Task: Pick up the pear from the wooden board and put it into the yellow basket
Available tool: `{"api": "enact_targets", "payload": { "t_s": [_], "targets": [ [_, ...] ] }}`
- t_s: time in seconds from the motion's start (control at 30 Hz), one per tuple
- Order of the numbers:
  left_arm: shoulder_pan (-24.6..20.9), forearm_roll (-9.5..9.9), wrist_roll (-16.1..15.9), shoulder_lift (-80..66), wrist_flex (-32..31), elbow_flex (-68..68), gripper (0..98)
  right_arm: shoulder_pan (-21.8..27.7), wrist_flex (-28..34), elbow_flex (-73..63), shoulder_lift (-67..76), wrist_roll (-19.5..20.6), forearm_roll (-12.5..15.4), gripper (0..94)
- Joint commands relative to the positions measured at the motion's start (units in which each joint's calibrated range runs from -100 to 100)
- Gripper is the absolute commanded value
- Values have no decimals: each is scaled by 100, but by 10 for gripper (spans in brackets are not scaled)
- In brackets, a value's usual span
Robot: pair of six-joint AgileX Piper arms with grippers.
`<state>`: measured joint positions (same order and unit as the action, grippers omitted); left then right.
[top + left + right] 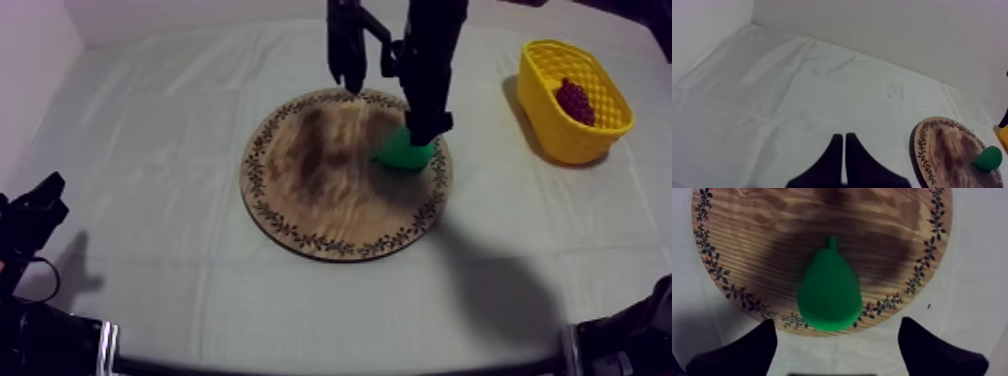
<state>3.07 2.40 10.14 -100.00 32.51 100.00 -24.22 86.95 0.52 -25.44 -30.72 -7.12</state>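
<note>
Two fingers spread, the right tool [837, 333] hovers above the pear [829, 295] on the wooden board [747, 238], grasp pending; next, likely, descend, close, lift toward the yellow basket [560, 130]. Left tool [844, 145] rests closed.

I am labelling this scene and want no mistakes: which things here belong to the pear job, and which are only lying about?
For the job:
- pear, lying on the board
- basket
- right gripper, open above the pear

Lying about:
- grapes, in the basket
- left gripper, shut, idle over the cloth
</note>
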Motion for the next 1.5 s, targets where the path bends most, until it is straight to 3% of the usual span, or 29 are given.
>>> {"api": "enact_targets", "payload": {
  "t_s": [0.0,0.47,0.77,1.0,1.23,1.47],
  "targets": [
    [1,2,-1,0,-1,0,1,10,-17,-6,-168,6,-10,696],
    [1,2,-1,0,-1,0,1,69,-158,-124,-1168,-41,-172,663],
    [1,2,-1,0,-1,0,1,66,-254,-236,-1409,-91,-151,412],
    [1,2,-1,0,-1,0,1,115,-292,-322,-1205,-50,-165,364],
    [1,2,-1,0,-1,0,1,392,-515,-559,-414,218,-187,379],
    [1,2,-1,0,-1,0,1,1050,-1061,-674,521,839,-170,391]
  ]
}}
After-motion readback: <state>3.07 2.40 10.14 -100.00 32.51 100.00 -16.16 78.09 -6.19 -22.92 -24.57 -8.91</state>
